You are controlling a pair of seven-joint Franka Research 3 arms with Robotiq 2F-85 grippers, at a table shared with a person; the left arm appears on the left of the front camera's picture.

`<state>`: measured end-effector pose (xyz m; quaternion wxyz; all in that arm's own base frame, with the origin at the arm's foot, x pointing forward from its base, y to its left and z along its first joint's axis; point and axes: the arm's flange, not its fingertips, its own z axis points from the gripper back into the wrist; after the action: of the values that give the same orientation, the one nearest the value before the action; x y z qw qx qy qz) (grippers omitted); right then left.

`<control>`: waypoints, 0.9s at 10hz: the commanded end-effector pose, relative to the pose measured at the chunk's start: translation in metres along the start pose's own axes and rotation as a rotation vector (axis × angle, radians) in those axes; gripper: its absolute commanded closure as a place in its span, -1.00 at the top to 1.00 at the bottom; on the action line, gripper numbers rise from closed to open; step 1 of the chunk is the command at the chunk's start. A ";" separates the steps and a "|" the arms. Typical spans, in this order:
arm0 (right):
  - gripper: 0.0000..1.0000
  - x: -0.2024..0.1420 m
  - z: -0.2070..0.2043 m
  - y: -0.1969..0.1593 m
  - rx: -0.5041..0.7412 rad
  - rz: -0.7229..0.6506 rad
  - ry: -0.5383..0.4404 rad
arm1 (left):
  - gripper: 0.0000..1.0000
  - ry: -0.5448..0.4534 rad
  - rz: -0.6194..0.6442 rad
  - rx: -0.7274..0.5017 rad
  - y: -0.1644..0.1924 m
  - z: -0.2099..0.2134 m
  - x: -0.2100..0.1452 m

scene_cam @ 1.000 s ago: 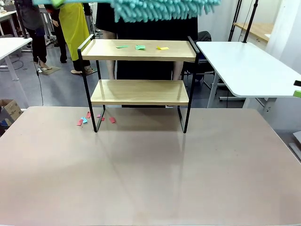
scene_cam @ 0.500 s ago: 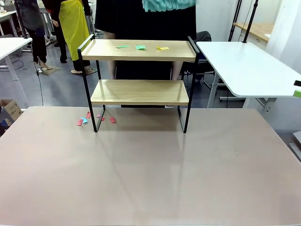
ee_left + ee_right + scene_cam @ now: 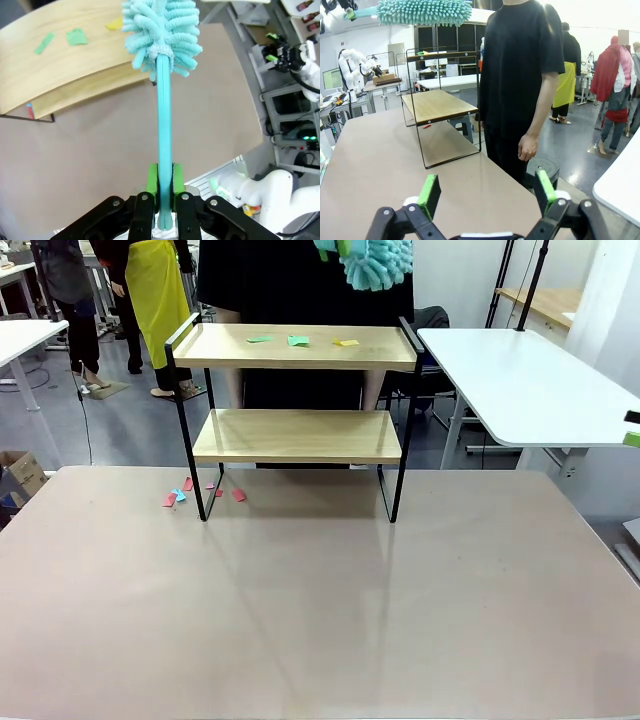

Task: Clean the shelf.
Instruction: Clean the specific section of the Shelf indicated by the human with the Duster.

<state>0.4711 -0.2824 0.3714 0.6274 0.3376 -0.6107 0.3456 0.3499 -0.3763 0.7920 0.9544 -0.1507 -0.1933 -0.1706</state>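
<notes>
Gripping a teal duster (image 3: 162, 30) by its handle in the left jaws, fluffy head high above the shelf (image 3: 297, 435), at the middle of the table's (image 3: 320, 620) far edge. Holding the right jaws wide apart, empty. Paper scraps (image 3: 298, 341) littering the top board.

Front cam: duster (image 3: 375, 260) head cut by top edge for me. Person (image 3: 280, 280) cropped at top, legs partly behind shelf (image 3: 297, 435). Table scraps (image 3: 238, 495) too small, I can't ID. L wrist cam: shelf runs off frame.
</notes>
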 end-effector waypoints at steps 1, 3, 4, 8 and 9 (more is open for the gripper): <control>1.00 0.007 -0.002 0.002 -0.003 -0.010 0.033 | -0.73 -0.030 -0.013 -0.011 0.017 0.020 -0.014; 1.00 0.007 -0.002 0.002 -0.003 -0.010 0.033 | -0.73 -0.030 -0.013 -0.011 0.017 0.020 -0.014; 1.00 0.007 -0.002 0.002 -0.003 -0.010 0.033 | -0.73 -0.016 0.003 -0.001 0.006 0.011 -0.001; 1.00 0.007 -0.002 0.002 -0.003 -0.010 0.033 | -0.73 -0.149 0.314 0.197 -0.083 -0.024 -0.025; 1.00 0.007 -0.002 0.002 -0.003 -0.010 0.033 | -0.73 -0.129 0.344 0.187 -0.093 -0.033 -0.023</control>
<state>0.4708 -0.2822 0.3711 0.6276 0.3375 -0.6107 0.3452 0.2905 -0.4484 0.7670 0.9636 -0.1171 -0.2405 -0.0037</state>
